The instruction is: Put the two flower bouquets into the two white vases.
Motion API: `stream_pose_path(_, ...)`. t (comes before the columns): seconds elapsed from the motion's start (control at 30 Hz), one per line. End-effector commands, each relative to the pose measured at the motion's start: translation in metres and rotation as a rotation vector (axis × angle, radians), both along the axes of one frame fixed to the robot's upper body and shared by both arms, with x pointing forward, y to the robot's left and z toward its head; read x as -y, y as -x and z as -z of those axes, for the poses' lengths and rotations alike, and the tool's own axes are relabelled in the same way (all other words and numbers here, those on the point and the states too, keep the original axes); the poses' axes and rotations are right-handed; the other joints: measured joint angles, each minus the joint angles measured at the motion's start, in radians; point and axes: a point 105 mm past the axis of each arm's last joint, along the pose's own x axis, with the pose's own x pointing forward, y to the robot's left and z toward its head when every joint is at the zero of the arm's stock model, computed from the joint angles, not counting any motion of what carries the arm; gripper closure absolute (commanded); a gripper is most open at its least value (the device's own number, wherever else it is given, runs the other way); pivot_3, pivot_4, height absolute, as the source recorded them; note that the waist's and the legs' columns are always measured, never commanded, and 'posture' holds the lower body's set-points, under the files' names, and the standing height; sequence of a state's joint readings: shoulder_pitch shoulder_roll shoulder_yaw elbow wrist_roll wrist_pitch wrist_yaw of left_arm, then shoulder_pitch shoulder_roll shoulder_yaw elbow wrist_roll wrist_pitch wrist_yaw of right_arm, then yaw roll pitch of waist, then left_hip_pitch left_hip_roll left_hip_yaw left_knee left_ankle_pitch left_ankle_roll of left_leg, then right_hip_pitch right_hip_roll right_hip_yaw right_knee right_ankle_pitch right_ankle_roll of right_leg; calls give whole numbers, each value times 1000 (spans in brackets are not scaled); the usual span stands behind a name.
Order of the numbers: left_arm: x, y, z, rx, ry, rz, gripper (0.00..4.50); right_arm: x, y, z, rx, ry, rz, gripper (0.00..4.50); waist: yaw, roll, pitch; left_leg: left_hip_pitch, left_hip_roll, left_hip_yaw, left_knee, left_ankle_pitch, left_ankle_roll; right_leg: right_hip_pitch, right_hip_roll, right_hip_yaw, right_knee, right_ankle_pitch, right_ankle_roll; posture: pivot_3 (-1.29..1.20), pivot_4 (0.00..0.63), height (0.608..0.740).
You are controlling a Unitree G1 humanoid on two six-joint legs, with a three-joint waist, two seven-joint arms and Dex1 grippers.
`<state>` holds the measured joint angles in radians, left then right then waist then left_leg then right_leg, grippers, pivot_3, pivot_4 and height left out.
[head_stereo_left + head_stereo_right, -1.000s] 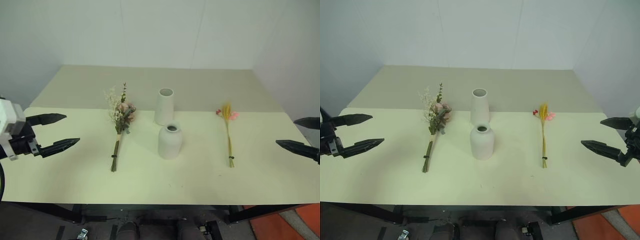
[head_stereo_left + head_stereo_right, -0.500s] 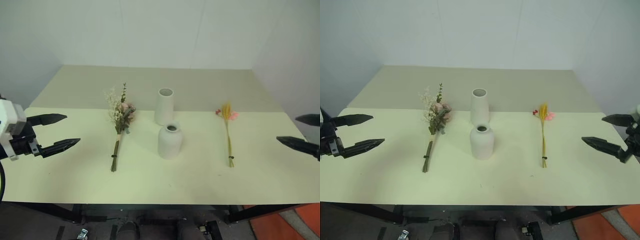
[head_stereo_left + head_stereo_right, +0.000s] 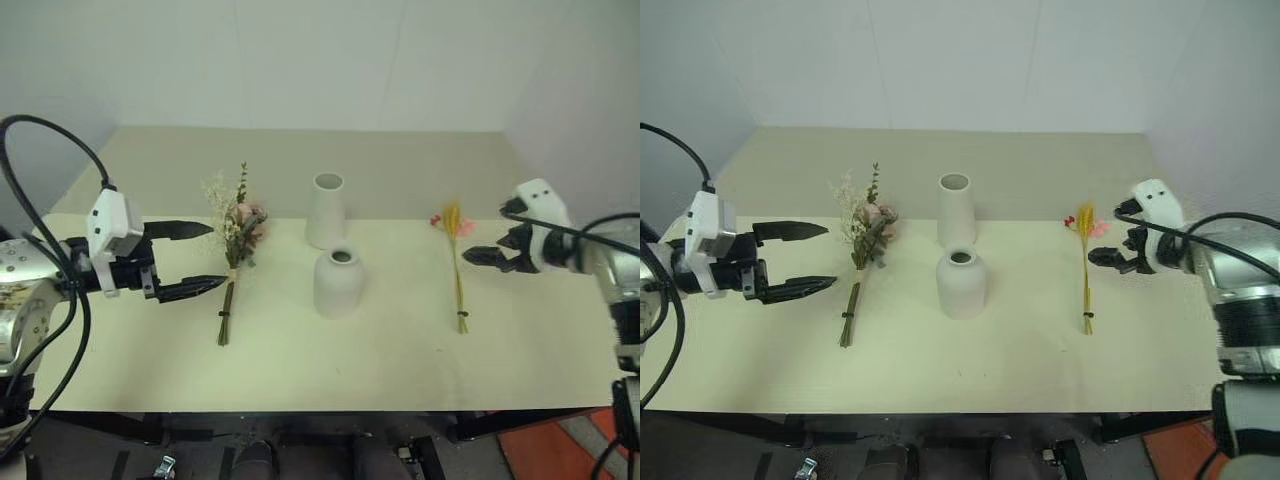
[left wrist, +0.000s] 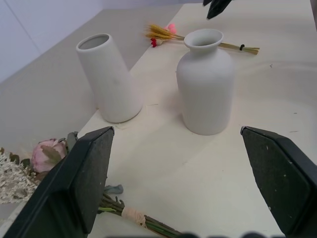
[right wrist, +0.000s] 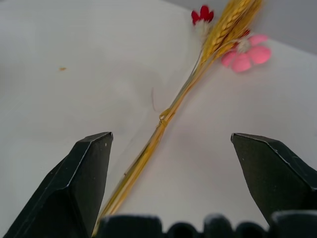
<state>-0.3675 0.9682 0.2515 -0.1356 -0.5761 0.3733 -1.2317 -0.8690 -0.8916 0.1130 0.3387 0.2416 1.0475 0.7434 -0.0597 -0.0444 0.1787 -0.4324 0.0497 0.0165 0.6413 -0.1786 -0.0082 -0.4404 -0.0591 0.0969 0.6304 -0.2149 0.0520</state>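
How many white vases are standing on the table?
2. The taller vase stands at the middle of the table, further back; the shorter vase stands just in front of it. None seems hidden.

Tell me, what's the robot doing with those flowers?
It's about to pick them up. Both bunches lie flat on the table. The open left gripper reaches toward the rose bouquet, and the open right gripper nears the thin yellow bunch. The taller vase and shorter vase stand empty between them.

Pale yellow table, plain white walls, orange floor patch at right
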Motion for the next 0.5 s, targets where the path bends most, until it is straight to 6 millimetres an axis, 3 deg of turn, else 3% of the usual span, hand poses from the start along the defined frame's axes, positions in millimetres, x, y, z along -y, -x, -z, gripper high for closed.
stream_pose_path(0.03,9,0,-9,45,0,34,41,3,-13,-6,25,19,34,0,2,0,0,-1,0,0,0,0,0,0,0,0,0,0,0,0,150,740)
stream_pose_path(0.33,13,2,-9,40,3,40,41,-14,-38,26,-37,-10,43,0,-4,0,0,0,0,-1,1,0,0,1,0,0,0,1,1,0,150,740)
stream_pose_path(0.43,14,3,-9,39,1,37,0,-15,-43,29,-39,-4,57,631,-10,0,0,1,0,-1,1,1,0,2,0,0,0,2,2,0,150,740)
stream_pose_path(0.5,14,3,-10,40,1,34,0,-16,-46,29,-39,-5,56,1313,-10,0,0,1,0,-1,1,1,0,2,0,0,0,2,2,0,150,740)
